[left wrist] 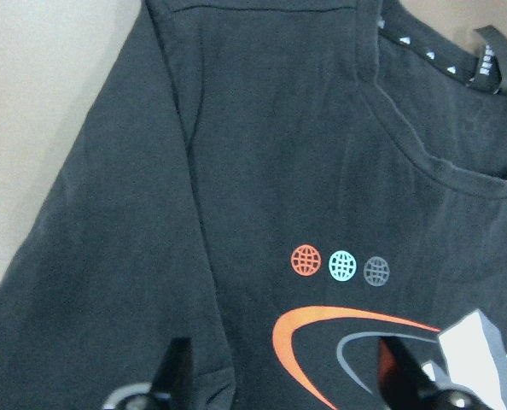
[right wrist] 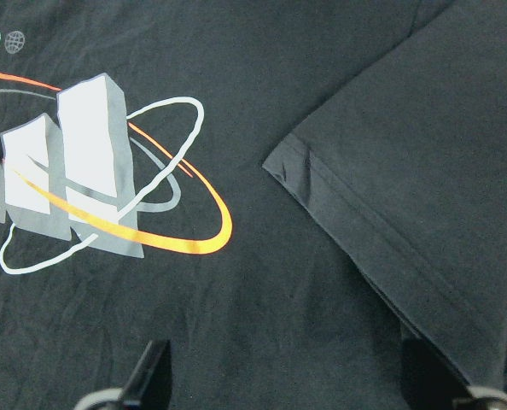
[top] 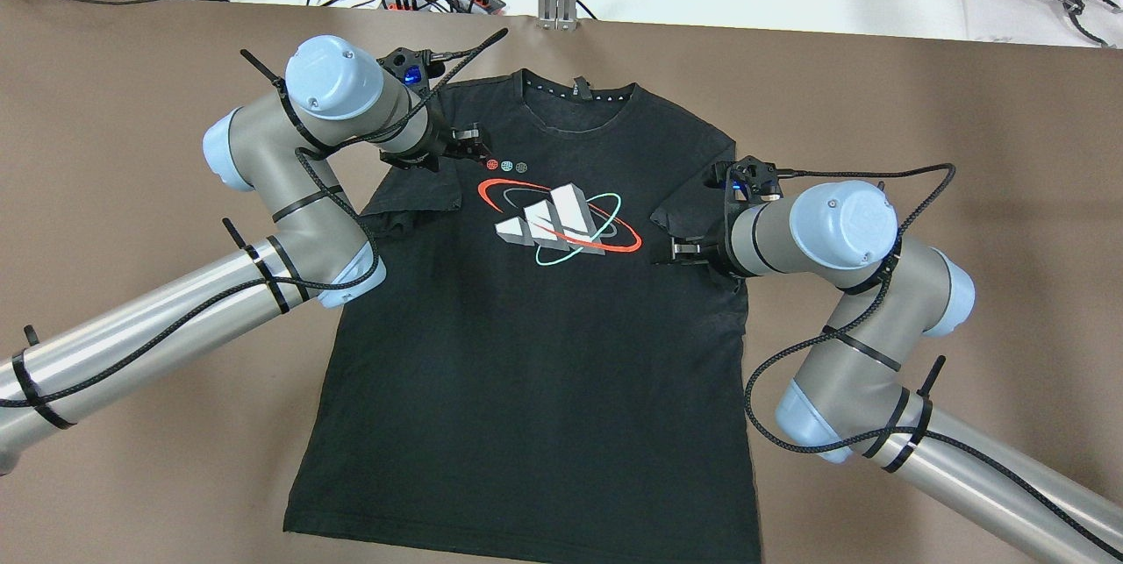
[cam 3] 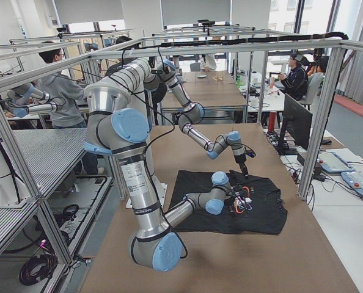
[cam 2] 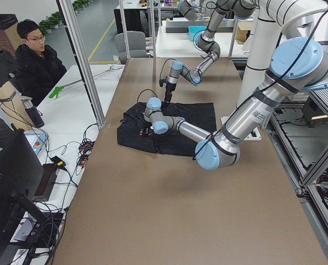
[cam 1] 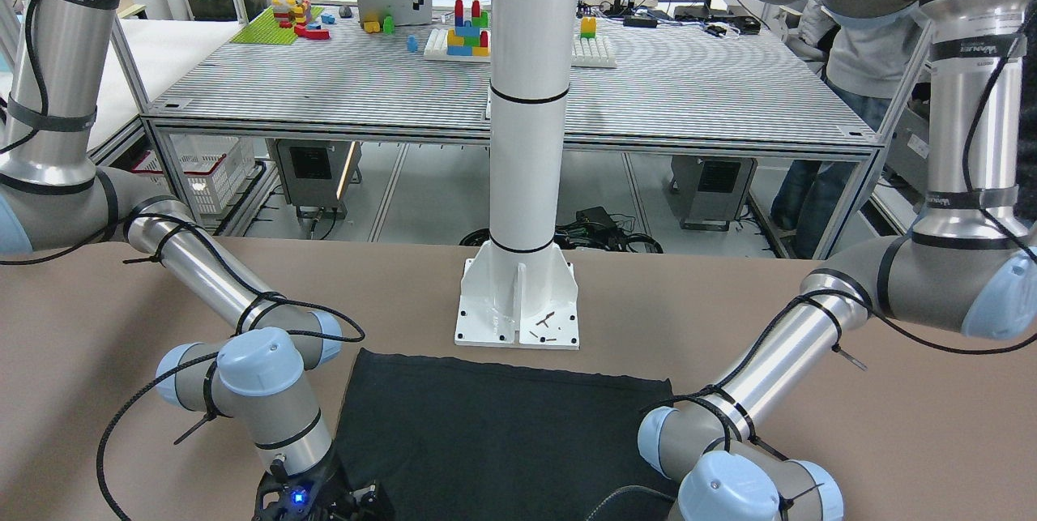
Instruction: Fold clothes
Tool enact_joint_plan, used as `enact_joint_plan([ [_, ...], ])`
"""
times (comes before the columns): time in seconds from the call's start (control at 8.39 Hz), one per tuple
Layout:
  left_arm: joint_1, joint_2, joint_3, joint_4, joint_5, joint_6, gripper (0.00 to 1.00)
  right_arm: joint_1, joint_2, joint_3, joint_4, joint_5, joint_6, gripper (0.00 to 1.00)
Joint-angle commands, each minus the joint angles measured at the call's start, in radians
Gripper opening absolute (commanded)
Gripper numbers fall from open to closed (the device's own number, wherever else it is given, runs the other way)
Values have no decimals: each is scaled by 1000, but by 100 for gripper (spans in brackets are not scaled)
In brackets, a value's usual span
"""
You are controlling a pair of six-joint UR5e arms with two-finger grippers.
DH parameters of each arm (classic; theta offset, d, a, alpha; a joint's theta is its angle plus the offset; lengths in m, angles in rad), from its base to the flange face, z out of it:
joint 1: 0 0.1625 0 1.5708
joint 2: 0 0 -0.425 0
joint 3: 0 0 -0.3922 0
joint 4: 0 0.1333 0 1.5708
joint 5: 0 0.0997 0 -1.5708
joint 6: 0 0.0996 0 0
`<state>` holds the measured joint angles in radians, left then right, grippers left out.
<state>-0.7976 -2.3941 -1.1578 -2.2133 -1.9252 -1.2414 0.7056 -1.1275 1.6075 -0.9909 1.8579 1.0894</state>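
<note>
The left gripper [left wrist: 286, 380] has its two fingers [left wrist: 175, 376] standing apart, with nothing held between them. It is above the upper chest of the black T-shirt [top: 526, 353], on the robot's left side of it. Three small globe marks [left wrist: 341, 266] lie just ahead of the fingertips, and the collar [top: 575, 112] is a little further on. I cannot tell if the fingertips touch the cloth.

The right gripper [right wrist: 292, 380] is also spread, its dark fingers [right wrist: 151, 380] wide apart and empty. It is over the other side of the chest. The corner of the right sleeve [right wrist: 407, 171], which is folded inward onto the body of the shirt, lies just ahead of it between the two fingers. The large print [top: 561, 226], white blocks with orange and pale rings around them, is beside this gripper, between the two grippers in the overhead view.

The T-shirt lies spread with the print facing up on the brown table [top: 877, 108], between the two arms. The collar points away from the robot and the hem [top: 526, 542] is toward it. In the front-facing view the hem lies close to the base of the white pillar [cam 1: 525, 100], not touching it.
</note>
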Motion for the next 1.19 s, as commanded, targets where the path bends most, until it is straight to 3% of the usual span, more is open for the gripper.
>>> enact_joint_plan([
  [0.0, 15, 70, -148, 16, 9, -116, 94, -15, -5, 6, -6, -3, 17, 95],
  [0.24, 136, 269, -450, 100, 144, -187, 94, -88, -5, 53, -92, -107, 230, 95],
  [0.36, 147, 333, -574, 181, 153, -188, 94, -141, -23, 142, -217, -176, 379, 94],
  [0.48, 162, 395, -664, 213, 160, -190, 94, -190, -50, 273, -367, -190, 476, 92],
  [0.6, 182, 433, -698, 213, 187, -193, 94, -255, -114, 408, -475, -234, 583, 84],
  [0.72, 199, 438, -697, 214, 212, -193, 94, -370, -199, 492, -506, -314, 701, 75],
  [0.83, 205, 438, -694, 215, 224, -193, 94, -468, -253, 520, -512, -391, 821, 69],
  [1.07, 248, 437, -689, 215, 274, -193, 94, -613, -334, 549, -512, -445, 952, 62],
])
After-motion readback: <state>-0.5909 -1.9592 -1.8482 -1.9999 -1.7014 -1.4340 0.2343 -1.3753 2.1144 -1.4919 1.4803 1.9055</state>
